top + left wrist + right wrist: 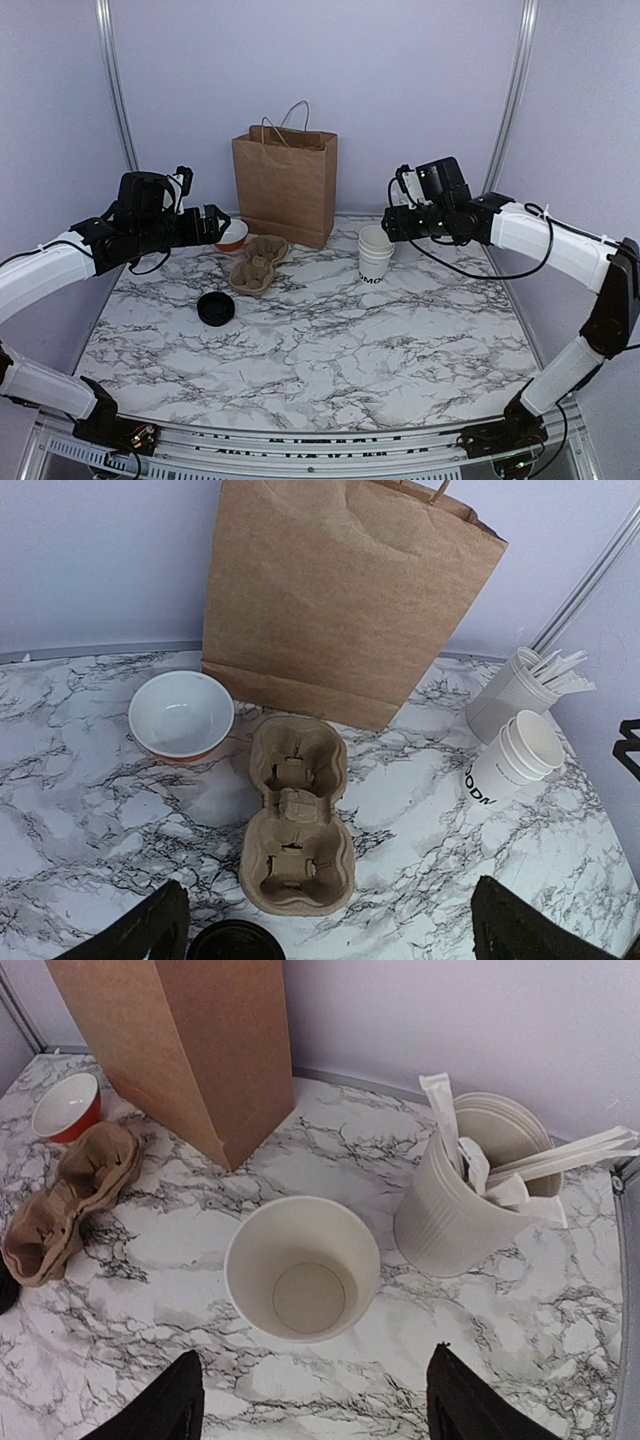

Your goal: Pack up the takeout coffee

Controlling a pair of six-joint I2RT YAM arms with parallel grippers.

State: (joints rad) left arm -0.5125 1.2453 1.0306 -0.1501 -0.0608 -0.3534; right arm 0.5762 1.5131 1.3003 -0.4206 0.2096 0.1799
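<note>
Your right claw (312,1400) hangs spread wide, gripping nothing, and the white paper cup (302,1268) stands upright and uncovered on the marble table (560,1360) just ahead of it, with the cup of stirrers (470,1195) ahead to its right. Your left claw (330,930) is spread wide as well and empty; the black lid (238,945) lies flat right below it by its left finger, the pulp carrier (296,815) just ahead, the red bowl (181,715) and paper bag (330,590) beyond.

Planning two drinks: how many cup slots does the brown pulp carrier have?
2: one at the end of the carrier nearest the paper bag, one at the end nearest the black lid.
</note>
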